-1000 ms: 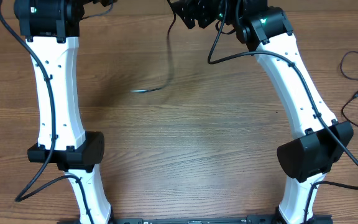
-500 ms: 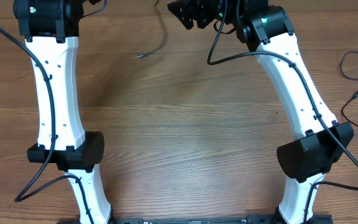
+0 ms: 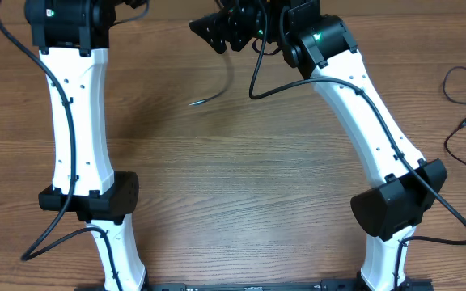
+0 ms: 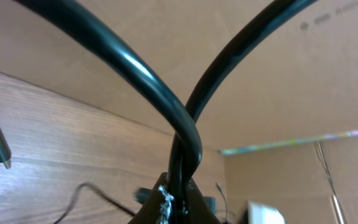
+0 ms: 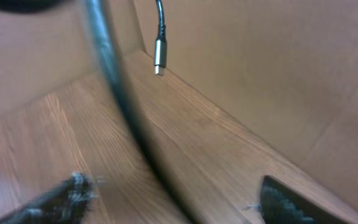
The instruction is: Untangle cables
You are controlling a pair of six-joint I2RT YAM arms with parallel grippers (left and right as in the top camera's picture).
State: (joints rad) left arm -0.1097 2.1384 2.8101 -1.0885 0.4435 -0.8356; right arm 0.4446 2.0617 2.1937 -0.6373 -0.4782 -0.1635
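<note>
- Wood-grain desk [image 3: 241, 186] fills the overhead view, mostly bare between the two white arms. A plain brown panel [image 5: 260, 56] backs it on the far side.
- At the far left, the left pincer [image 4: 178, 198] stays clamped shut on the held cable [image 3: 226, 77]. Two glossy black strands run down into its tips.
- Since a second ago the right pincer [image 3: 210, 32] has slid left along the far edge, toward the middle of the desk.
- Its jaws stand apart and grip nothing. A blurred black strand crosses its wrist view between the two fingers.
- The hanging end of the held cable has swung with that move. Its silver plug [image 3: 192, 103] now dangles over the far middle of the desk, a little right of where it was.
- From the right wrist, another plug hangs upright in front of the panel, clear of the desk.
- Loose cables [image 3: 463, 89] lie well apart at the right edge, unchanged.
- Judged from this, the right pincer is lining up to take the hanging strand so the arms can draw it out. That grasp is not yet made.
</note>
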